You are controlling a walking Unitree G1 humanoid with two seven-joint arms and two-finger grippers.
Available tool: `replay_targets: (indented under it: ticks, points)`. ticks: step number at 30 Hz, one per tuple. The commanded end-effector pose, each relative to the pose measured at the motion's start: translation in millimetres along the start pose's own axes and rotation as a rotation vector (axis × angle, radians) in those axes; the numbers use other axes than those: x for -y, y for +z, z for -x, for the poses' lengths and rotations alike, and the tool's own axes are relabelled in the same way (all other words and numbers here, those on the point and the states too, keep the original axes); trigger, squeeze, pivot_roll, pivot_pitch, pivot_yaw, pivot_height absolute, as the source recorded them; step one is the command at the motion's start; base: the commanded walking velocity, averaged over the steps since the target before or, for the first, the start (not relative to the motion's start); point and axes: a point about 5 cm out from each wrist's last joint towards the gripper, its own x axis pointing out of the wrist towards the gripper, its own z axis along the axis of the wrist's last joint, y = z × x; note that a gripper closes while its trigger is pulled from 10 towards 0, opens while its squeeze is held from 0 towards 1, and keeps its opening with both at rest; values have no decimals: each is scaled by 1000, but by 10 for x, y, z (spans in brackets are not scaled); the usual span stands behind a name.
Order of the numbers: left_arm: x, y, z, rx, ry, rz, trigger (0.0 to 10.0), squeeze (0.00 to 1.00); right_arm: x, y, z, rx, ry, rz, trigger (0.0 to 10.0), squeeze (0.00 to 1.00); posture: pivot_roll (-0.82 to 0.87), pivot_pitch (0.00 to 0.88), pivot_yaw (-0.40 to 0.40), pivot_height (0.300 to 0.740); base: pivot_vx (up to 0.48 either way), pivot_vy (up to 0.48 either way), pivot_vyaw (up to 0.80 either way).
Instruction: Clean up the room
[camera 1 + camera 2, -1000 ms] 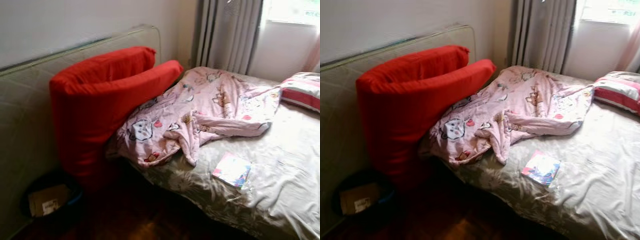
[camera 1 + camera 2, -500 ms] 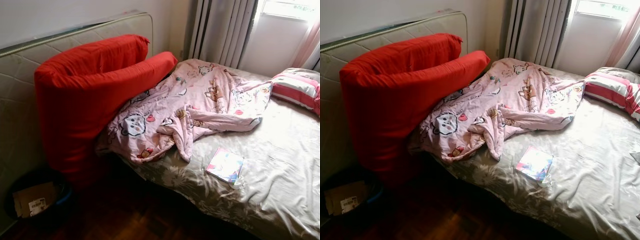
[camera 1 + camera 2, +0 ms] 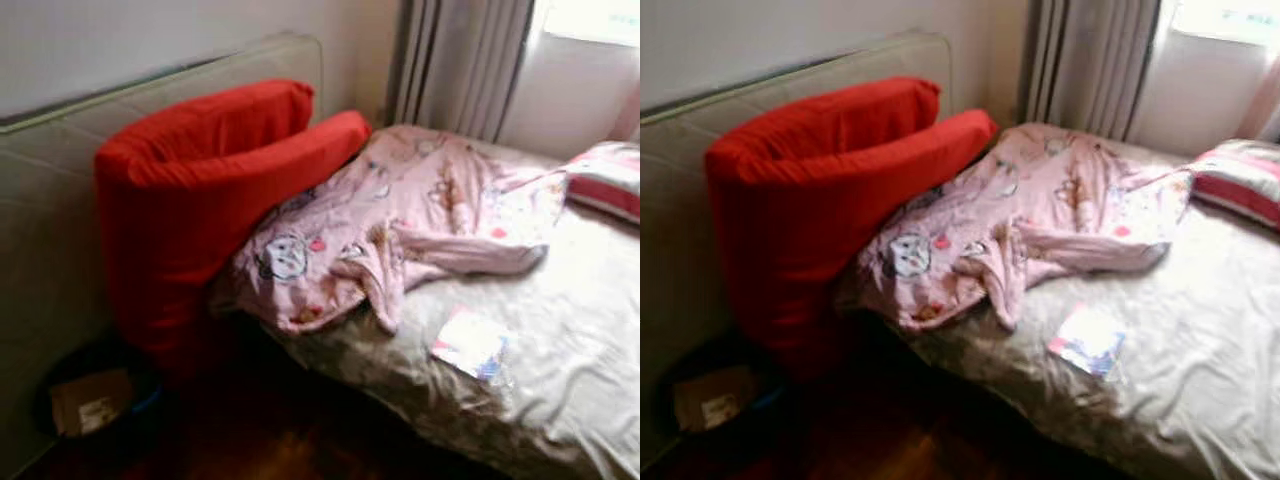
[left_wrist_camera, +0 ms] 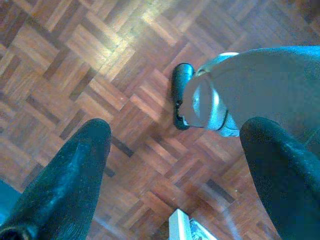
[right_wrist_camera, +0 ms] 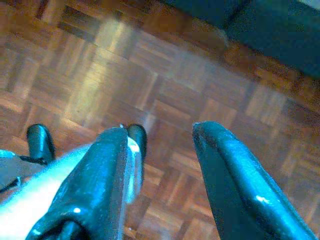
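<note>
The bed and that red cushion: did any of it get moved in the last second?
Nothing was moved, gripped or let go. Only the camera swung, so the whole picture shifted. The red cushion still leans on the bed, with the pink blanket and booklet lying as before.

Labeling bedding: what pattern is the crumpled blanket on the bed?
Pink blanket with cartoon animal prints; clearest in the left eye view.

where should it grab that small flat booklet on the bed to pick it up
Probably by the edge nearest the bed's foot side, coming from above and from the floor side. The small colourful booklet lies flat on the soft beige bedsheet, apart from the pink patterned blanket, so a gripper finger could press into the sheet and slip under that edge.
</note>
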Motion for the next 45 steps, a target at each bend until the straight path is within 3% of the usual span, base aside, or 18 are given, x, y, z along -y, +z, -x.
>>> replay_targets:
  ticks: [1, 33, 45]
  points:
    - [-30, -60, 20, -20, 0, -25, 10000, 0, -23, -13, -1, 3, 3, -14, 10000, 0, 42, 85, -18, 740, 300, 0, 0]
    - [-31, -63, 22, -20, -1, -38, 10000, 0, -32, -21, 1, 12, -5, -18, 10000, 0, 50, 35, -18, 740, 316, 0, -18]
    - [-44, -18, 22, 26, 14, -10, 10000, 0, -32, 21, 1, 66, -35, -55, 10000, 0, 51, 54, -16, 740, 0, 0, -402]
